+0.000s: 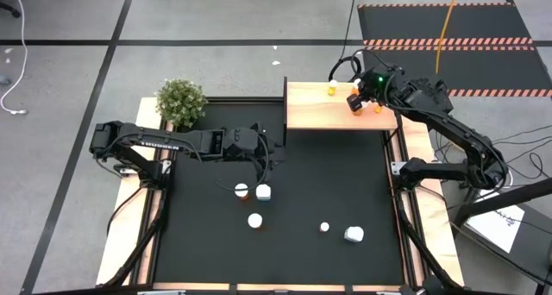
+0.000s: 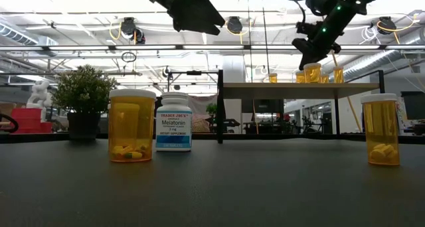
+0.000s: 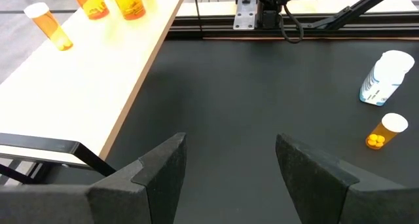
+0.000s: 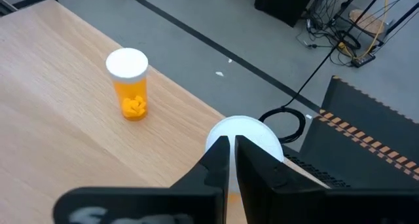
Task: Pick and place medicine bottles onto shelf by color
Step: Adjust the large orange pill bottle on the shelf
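The pale wooden shelf [image 1: 315, 114] stands at the table's far edge with several orange, white-capped medicine bottles [image 2: 312, 72] on it. My right gripper [image 4: 230, 149] hangs over the shelf's right part, shut, its tips right over one bottle's white cap [image 4: 255, 135]. Another orange bottle [image 4: 131, 86] stands upright farther along the shelf. My left gripper [image 3: 229, 165] hovers open above the black mat, holding nothing. On the mat stand an orange bottle [image 2: 131, 126], a white bottle [image 2: 174, 121] and another orange one [image 2: 381, 129]. My right gripper comes at the white cap [image 4: 255, 135] of an orange bottle on the shelf from above, slanting down. The shut fingers [image 4: 216, 162] cover the cap's near edge, and I cannot tell whether they touch it. The bottle stands on the shelf.
A green potted plant [image 1: 181, 101] stands at the mat's far left corner. More bottles lie or stand toward the near edge [image 1: 255, 220], [image 1: 324, 228], [image 1: 354, 235]. Wooden rails [image 1: 125, 235] run along both sides of the mat.
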